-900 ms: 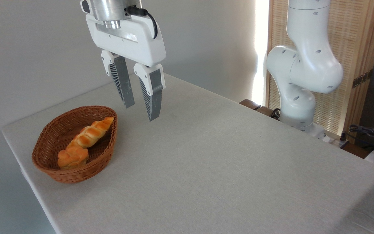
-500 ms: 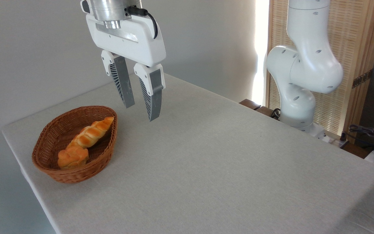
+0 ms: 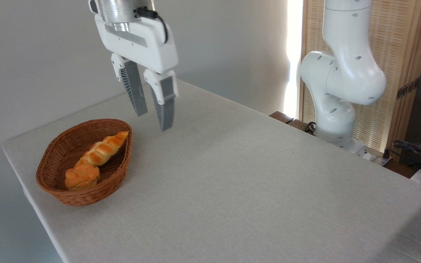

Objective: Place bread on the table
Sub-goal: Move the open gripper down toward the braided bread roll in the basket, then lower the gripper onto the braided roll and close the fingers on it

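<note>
Bread lies in the basket, low and left of the empty, fully open gripper, probably pointing far-right.

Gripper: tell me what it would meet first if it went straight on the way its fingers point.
Probably the bare table cloth, just right of the wicker basket. The open gripper points down, empty, with nothing beneath its tips; depth is uncertain, so it might clip the basket's rim.
</note>
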Available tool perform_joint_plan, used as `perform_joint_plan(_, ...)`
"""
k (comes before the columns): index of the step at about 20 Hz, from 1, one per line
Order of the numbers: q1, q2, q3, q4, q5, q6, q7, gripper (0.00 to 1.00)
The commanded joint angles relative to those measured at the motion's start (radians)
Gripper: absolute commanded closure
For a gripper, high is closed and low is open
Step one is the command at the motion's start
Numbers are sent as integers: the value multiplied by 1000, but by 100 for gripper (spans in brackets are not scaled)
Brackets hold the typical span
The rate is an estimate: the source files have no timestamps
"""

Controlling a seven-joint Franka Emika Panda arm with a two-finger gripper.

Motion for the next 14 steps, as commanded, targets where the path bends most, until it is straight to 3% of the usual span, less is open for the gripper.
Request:
perform_joint_plan(1, -9, 16, -70, -17, -91, 37, -45, 0)
perform_joint_plan(3, -11, 32, -105, -43, -134, 113, -110, 0)
perform_joint_plan(9, -78, 98, -188, -147, -149, 451, -385, 0)
perform_joint_plan(12, -123, 131, -199, -192, -141, 577, -402, 0)
perform_joint_plan(14, -127, 139, -199, -201, -139, 606, -399, 0)
